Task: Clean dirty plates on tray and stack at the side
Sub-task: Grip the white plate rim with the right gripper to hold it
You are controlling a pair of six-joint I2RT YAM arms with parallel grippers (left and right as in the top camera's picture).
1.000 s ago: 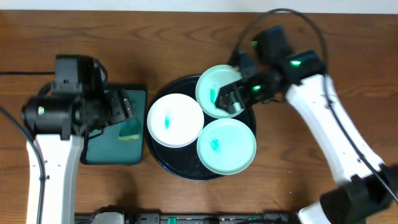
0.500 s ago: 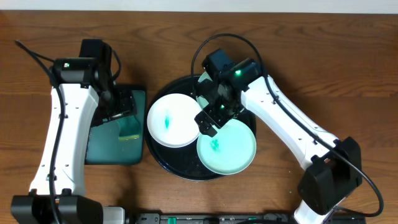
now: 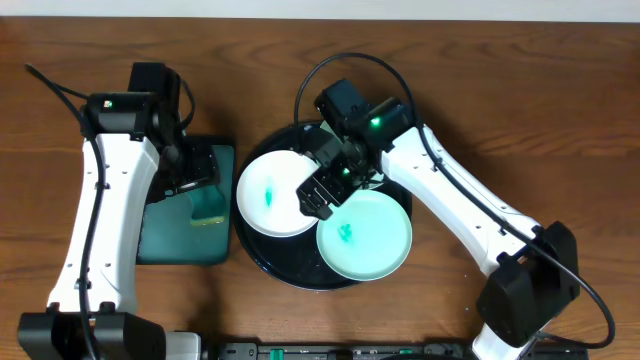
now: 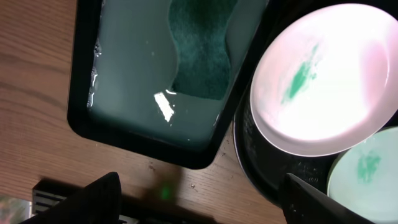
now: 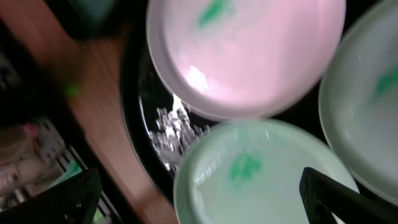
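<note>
The right gripper (image 3: 318, 193) hangs with its jaws spread wide and empty above the spot where the white plate (image 3: 268, 196) meets the nearer mint plate (image 3: 366, 236). Both are smeared teal and lie crowded with a third mint plate (image 5: 373, 93) on the black tray (image 3: 290, 276). The left gripper (image 3: 198, 168), less wide and empty, hovers over the sponge (image 3: 208, 208) in the small green tray (image 3: 165, 245). With rims this close, a descending finger could well catch two plates, tipping one or sliding it across the glossy tray.
</note>
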